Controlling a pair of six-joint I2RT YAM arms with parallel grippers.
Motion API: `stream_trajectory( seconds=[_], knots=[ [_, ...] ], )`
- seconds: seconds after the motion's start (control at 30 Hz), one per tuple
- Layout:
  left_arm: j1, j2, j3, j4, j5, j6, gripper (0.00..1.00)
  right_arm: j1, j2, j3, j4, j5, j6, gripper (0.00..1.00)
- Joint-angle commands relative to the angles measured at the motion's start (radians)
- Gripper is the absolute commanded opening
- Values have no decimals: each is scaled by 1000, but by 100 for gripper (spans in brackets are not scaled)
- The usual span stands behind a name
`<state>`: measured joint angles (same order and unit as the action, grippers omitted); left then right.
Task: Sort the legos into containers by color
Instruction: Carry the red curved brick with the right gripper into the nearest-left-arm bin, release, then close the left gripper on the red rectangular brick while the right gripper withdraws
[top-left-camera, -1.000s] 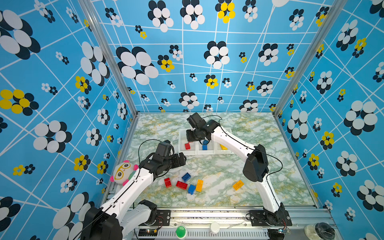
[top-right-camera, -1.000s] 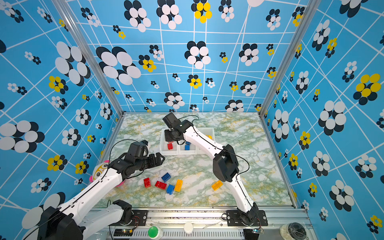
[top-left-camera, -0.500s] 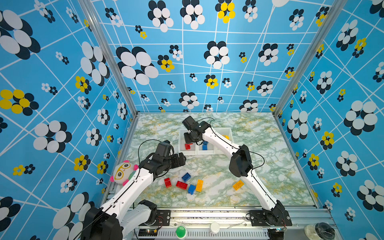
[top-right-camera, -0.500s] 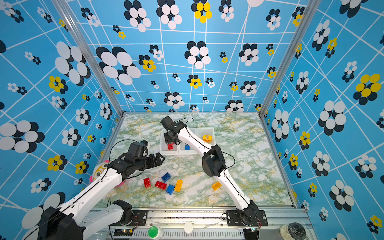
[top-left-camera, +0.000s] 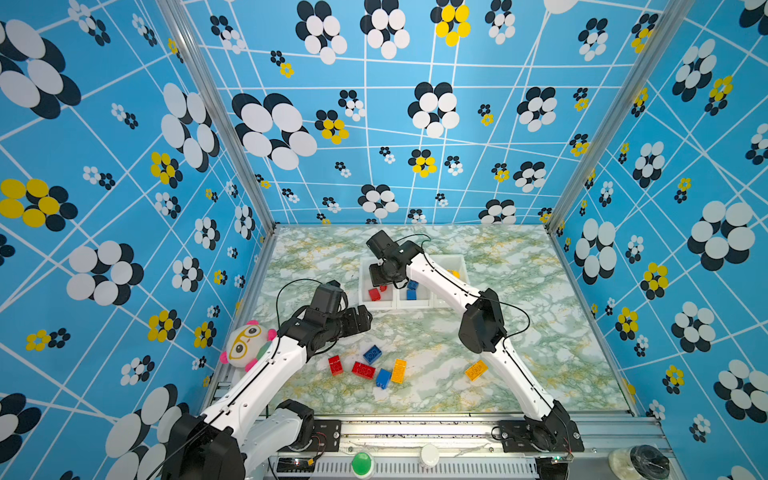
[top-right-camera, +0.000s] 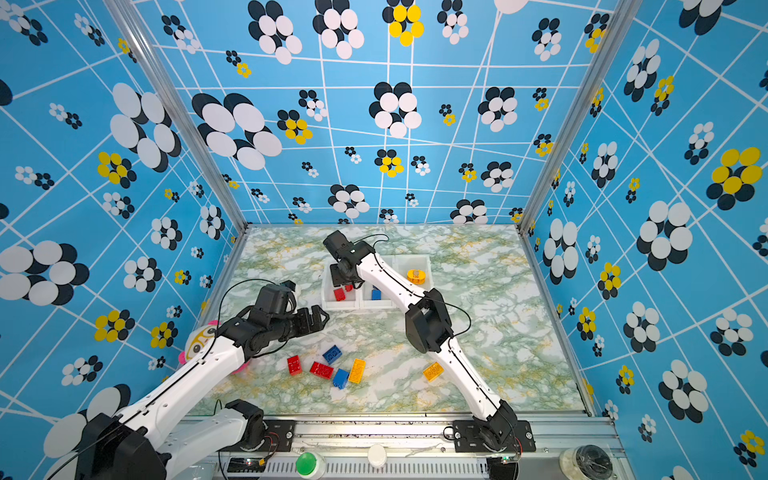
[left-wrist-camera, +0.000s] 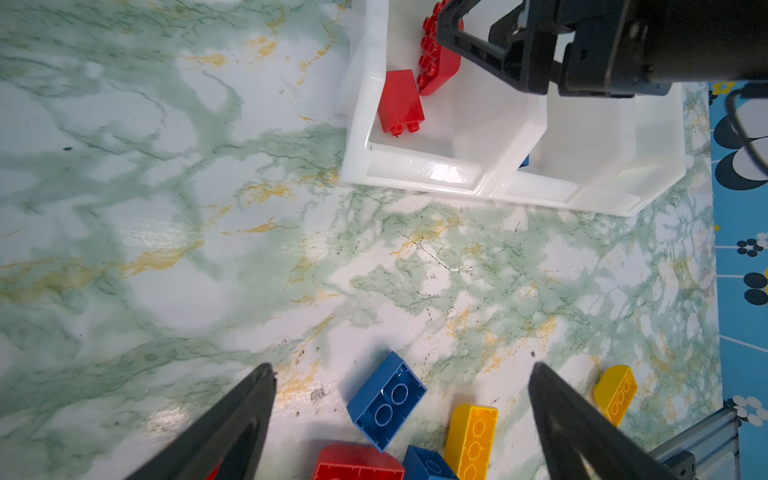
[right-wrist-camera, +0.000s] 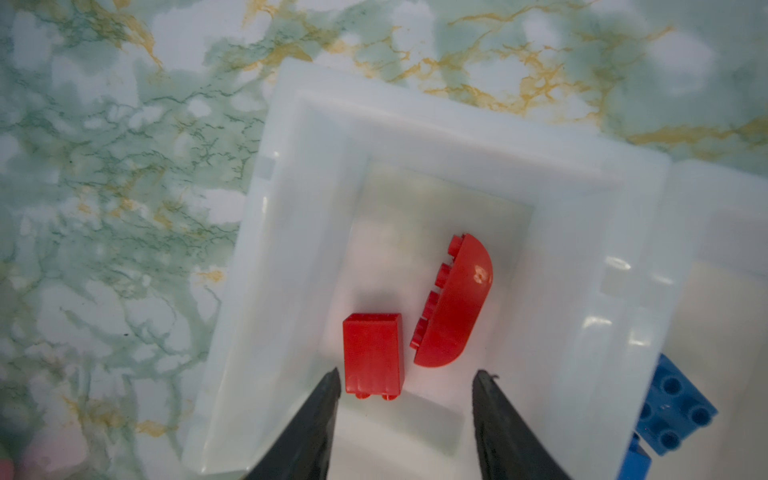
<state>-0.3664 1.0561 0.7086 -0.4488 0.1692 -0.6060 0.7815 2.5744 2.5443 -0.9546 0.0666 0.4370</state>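
The right gripper (right-wrist-camera: 406, 376) hangs over the end compartment of the white translucent plastic row of bins (right-wrist-camera: 291, 208), jaws parted and empty. The rounded red studded brick (right-wrist-camera: 457, 307) and the small square red brick (right-wrist-camera: 373, 353) lie on that bin's floor just ahead of its tips, at lower centre of the right wrist view. The next pick likely turns on the loose plastic bricks (top-left-camera: 363, 370) at lower centre in a top view. The left gripper (left-wrist-camera: 401, 369), spread wide and empty, is far nearer. The upturned blue studded brick (left-wrist-camera: 386, 401) lies below and between its jaws, long axis diagonal to them.
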Motion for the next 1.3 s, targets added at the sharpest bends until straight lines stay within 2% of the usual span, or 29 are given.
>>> stream_trajectory(
  seconds=[0.0, 0.33, 0.53, 0.87, 1.17, 1.27],
  knots=[
    [6, -15, 8, -42, 8, 22, 96, 0, -66, 8, -19, -14, -4, 55],
    [-28, -25, 17, -109, -34, 43, 95, 30, -213, -112, 16, -36, -8, 66],
    [-62, -46, 40, -212, -111, 21, 95, 41, -301, -184, 2, -40, -5, 69],
    [-72, -108, 34, -369, -211, -24, 94, 41, -595, -605, 180, -65, 52, 74],
    [-72, -92, 8, -441, -254, -77, 86, 42, -829, -999, 281, -65, 115, 77],
    [-74, -81, -4, -442, -265, -90, 82, 42, -882, -1085, 295, -59, 130, 78]
  ],
)
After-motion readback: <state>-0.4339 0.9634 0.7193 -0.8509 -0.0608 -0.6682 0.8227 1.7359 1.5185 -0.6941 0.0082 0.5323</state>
